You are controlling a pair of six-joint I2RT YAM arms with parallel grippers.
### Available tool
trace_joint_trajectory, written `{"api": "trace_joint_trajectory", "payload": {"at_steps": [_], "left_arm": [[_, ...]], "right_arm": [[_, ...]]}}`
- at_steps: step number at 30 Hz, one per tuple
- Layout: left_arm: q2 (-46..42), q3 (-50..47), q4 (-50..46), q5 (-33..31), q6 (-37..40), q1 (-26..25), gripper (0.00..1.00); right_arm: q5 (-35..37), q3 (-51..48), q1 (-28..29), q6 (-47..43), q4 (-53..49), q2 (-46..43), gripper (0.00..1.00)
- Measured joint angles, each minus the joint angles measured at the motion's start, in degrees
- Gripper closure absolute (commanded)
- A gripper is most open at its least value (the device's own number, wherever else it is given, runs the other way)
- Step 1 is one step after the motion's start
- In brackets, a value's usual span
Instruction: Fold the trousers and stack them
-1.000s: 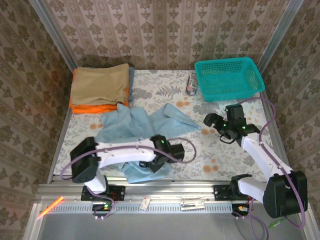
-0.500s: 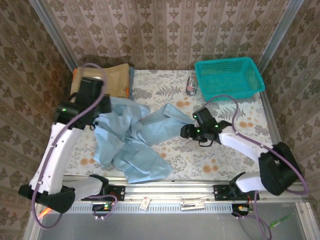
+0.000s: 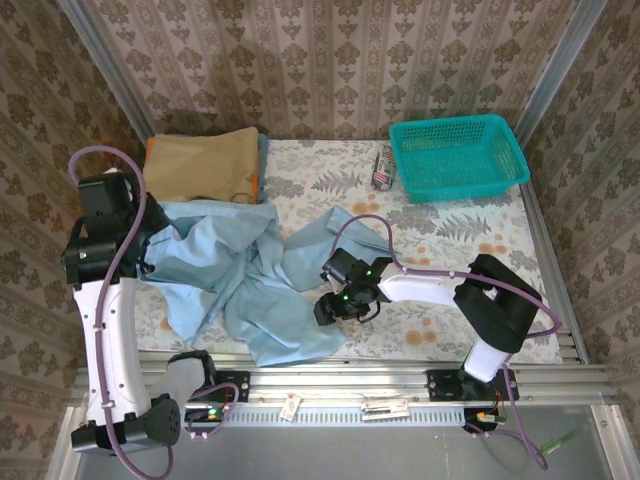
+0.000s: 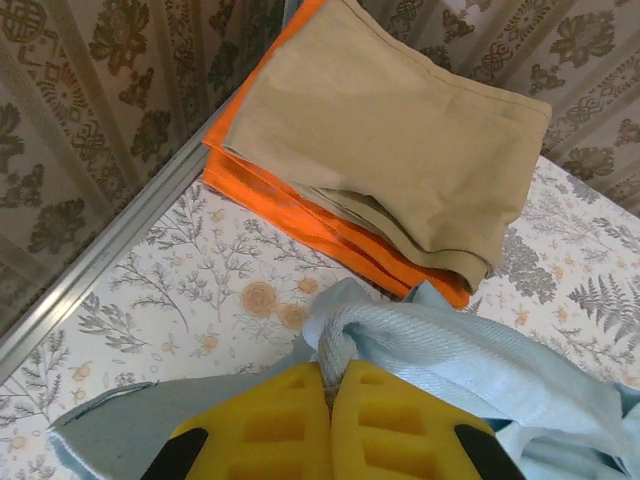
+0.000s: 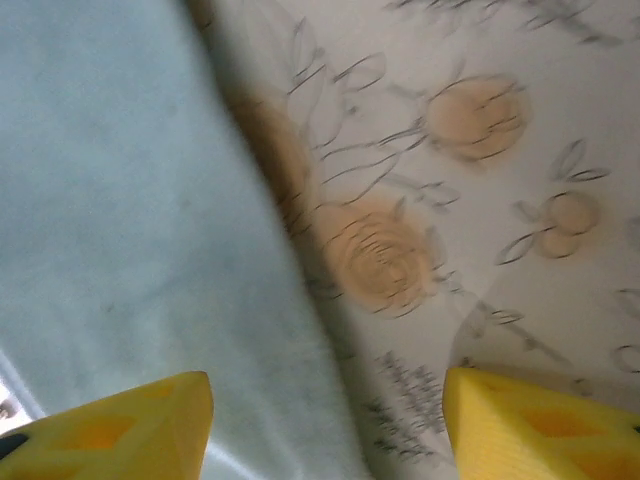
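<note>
Top external view: the pale blue trousers lie in a crumpled heap on the left half of the table. One end is lifted by my left tool. In the left wrist view, the left tool is pinched tight on a bunch of the trousers.

My right tool is low at the near right edge of the heap. In the right wrist view, the right tool has its fingers wide apart with nothing in them. The edge of the trousers runs under the gap, and bare table is on the other side.

I think the step now is to grab this edge and pull the cloth flat. To do it well, I should go down until both fingers touch the table, then close on the cloth edge. After that I should pull both tools apart gently so the legs lie straight.

The table has a flower cloth with some brownish spots. A tan folded garment sits on an orange folded garment in the far left corner. A teal basket is far right. Patterned walls stand close around.
</note>
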Motion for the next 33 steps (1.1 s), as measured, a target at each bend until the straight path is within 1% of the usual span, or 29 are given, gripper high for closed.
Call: {"api": "trace_joint_trajectory", "payload": {"at_steps": [3, 9, 11, 14, 17, 21, 24, 28, 31, 33], "left_arm": [[-0.13, -0.04, 0.96, 2.12, -0.70, 1.16, 1.00], [-0.09, -0.79, 3.19, 5.60, -2.34, 2.91, 1.00], [0.00, -0.83, 3.41, 6.34, -2.60, 3.21, 1.00], [0.04, -0.83, 3.61, 6.88, -2.78, 3.26, 1.00], [0.04, -0.83, 3.65, 7.13, -2.80, 3.26, 1.00], [0.04, -0.83, 3.65, 7.06, -2.80, 3.30, 1.00], [0.17, -0.79, 3.65, 6.40, -2.80, 3.32, 1.00], [1.16, -0.28, 3.65, 5.55, -2.97, 4.00, 1.00], [2.05, 0.46, 3.67, 5.38, -3.19, 4.79, 1.00], [2.16, 0.79, 3.67, 5.29, -3.21, 5.42, 1.00]], "right_arm": [[-2.32, -0.55, -0.02, -0.02, 0.72, 0.00, 0.51], [-6.03, -2.43, -0.02, 0.13, 1.09, 0.00, 0.84], [-6.38, -2.64, -0.02, -0.09, 1.07, -0.11, 0.99], [-6.45, -2.95, -0.02, 0.15, 0.98, -1.46, 1.00], [-5.73, -3.21, -0.59, 0.02, 0.46, -5.01, 1.00], [-1.16, -3.17, -3.91, -0.28, -2.99, -11.37, 1.00], [6.47, -2.36, -9.99, -0.48, -9.09, -17.07, 1.00], [15.32, -0.26, -23.41, -0.52, -16.13, -27.28, 1.00], [20.48, 2.67, -32.89, -1.55, -20.72, -34.36, 1.00], [21.55, 4.44, -36.96, -2.45, -23.17, -37.00, 1.00]]}}
